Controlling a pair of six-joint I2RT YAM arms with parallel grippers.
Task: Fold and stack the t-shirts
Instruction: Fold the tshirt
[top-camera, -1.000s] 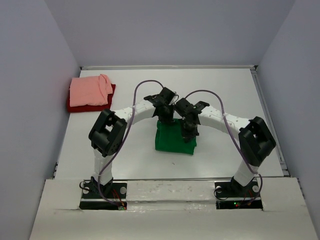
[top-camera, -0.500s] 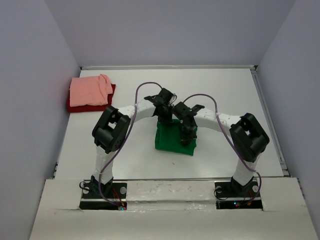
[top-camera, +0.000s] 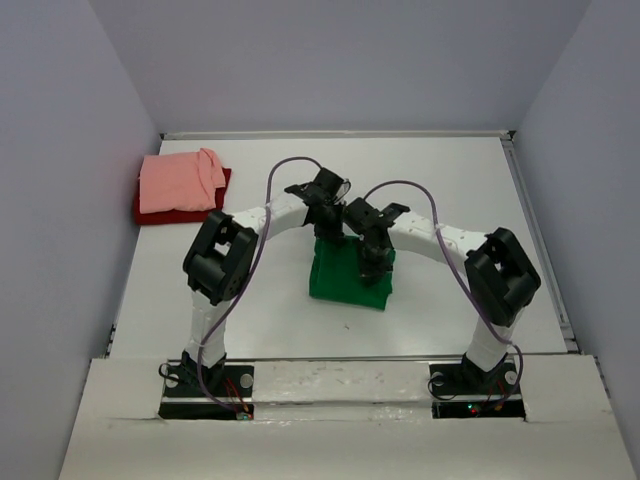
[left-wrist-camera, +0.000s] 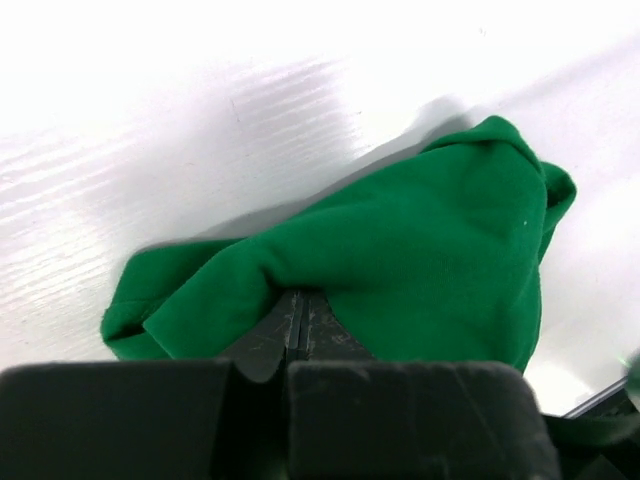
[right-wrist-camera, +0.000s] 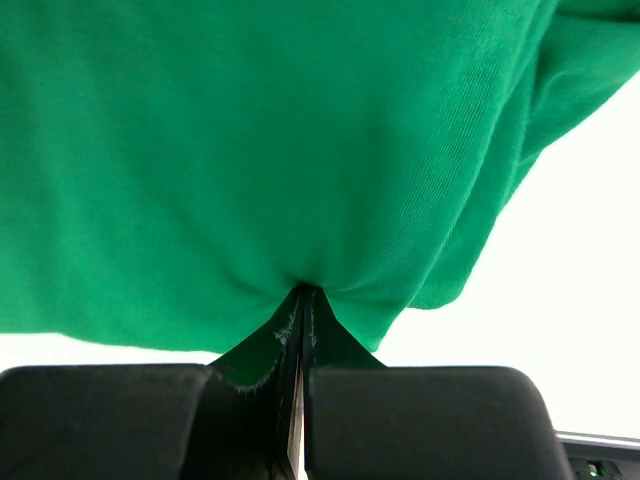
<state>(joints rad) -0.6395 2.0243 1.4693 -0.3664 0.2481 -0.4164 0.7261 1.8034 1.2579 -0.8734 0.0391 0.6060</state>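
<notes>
left gripper (left-wrist-camera: 300, 303): fingers pressed together and clamped on a fold of the bright green t-shirt (top-camera: 349, 282), at the shirt's far left part. The dark fingertips run in under a rolled edge of the cloth.
right gripper (right-wrist-camera: 303, 293): fingers together too, nipping the same green cloth at its far right part. The fabric puckers into small creases where the tips bite.
bright green t-shirt: soft plain cloth, gathered into a rough rectangle. It lies about the middle of the white table (top-camera: 460, 180), between the two arms and just near of both grippers. In the left wrist view one end is lumpy and rounded, casting a shadow on the table.
salmon pink t-shirt (top-camera: 180, 182): folded, at the far left of the table, well apart from the green one. It rests on top of the dark red t-shirt (top-camera: 160, 215).
dark red t-shirt: folded flat under the pink one, showing only as a strip along the pink shirt's near and right edges.
</notes>
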